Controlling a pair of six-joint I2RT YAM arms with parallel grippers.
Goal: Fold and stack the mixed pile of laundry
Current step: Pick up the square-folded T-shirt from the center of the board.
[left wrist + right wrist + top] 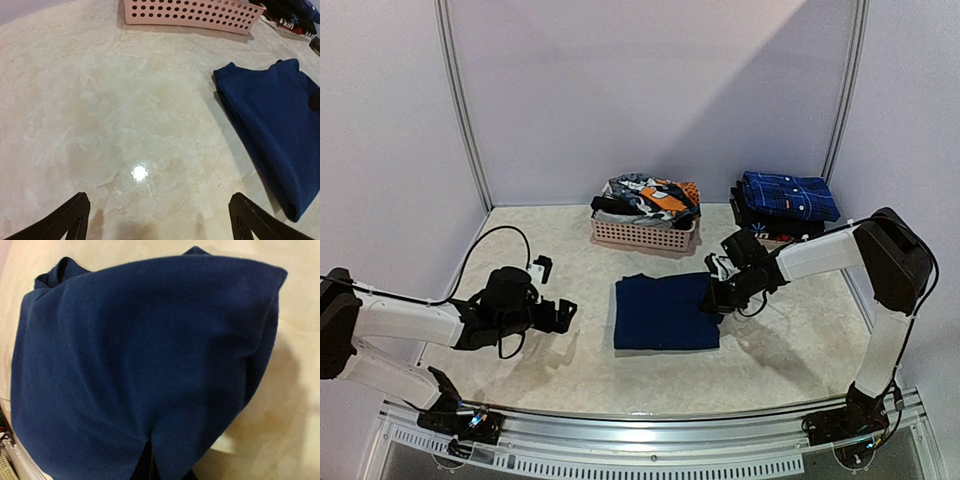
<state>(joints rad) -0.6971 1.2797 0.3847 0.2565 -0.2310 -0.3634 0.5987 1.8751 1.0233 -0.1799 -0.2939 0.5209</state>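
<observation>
Both arms (pixel 405 320) have white link shells, black joints and looping black cables (pixel 510 228)

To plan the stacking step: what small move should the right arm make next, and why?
Probably lift the right end effector slightly and carry the navy garment toward the folded stack at the back right. It looks folded flat, the right end effector is shut on its right edge, and the left end effector is open, apart from it.
</observation>
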